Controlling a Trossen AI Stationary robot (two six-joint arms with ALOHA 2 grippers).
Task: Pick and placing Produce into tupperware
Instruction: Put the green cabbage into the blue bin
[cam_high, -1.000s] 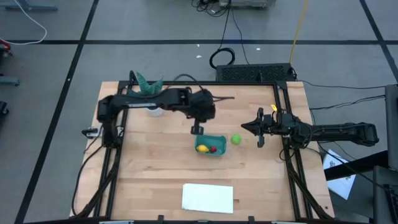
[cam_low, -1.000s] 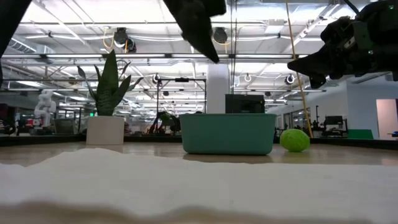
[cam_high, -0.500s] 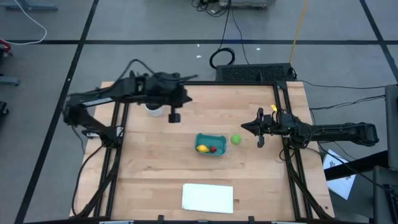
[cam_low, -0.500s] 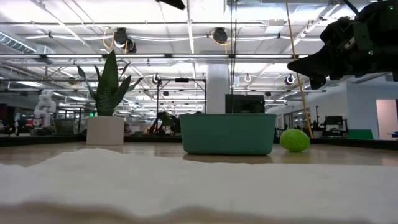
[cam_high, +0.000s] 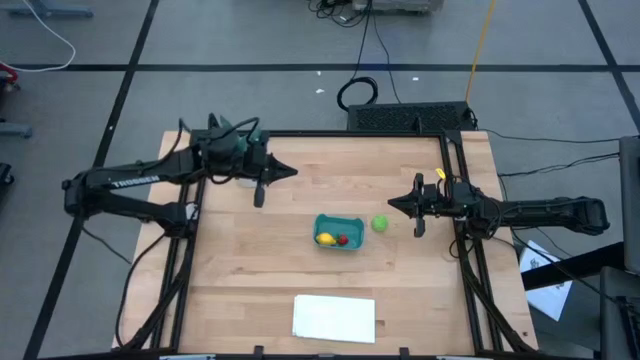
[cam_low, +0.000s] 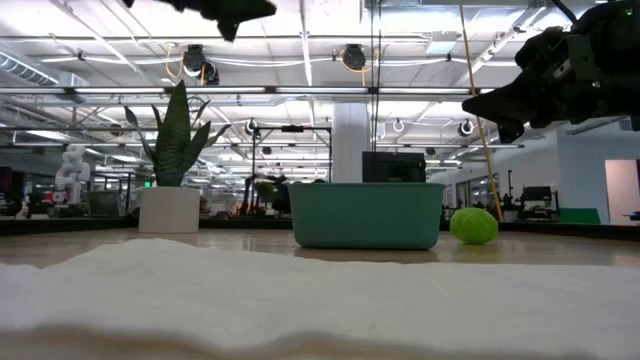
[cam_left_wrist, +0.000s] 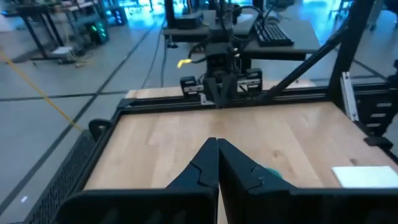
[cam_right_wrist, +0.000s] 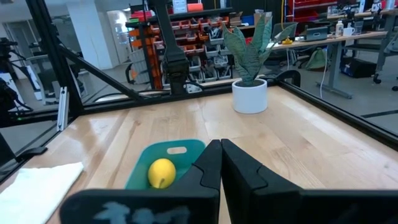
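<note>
The left gripper (cam_high: 262, 186) is clenched tight with nothing in it, up in the air over the back left part of the wooden table (cam_high: 250, 270), close to the spiky plant in its white pot (cam_low: 172, 165). The right gripper (cam_high: 406, 212) is clenched too and holds nothing. It hangs in the air just to the right of the green ball (cam_high: 380, 224). The green ball sits on the table just beside the teal tub (cam_high: 338, 231), on the tub's right. Inside the tub lie the yellow lemon (cam_high: 325, 239) and the little red strawberry (cam_high: 343, 240), side by side. A flat white sheet (cam_high: 334, 318) lies near the front edge, well apart from the tub.
</note>
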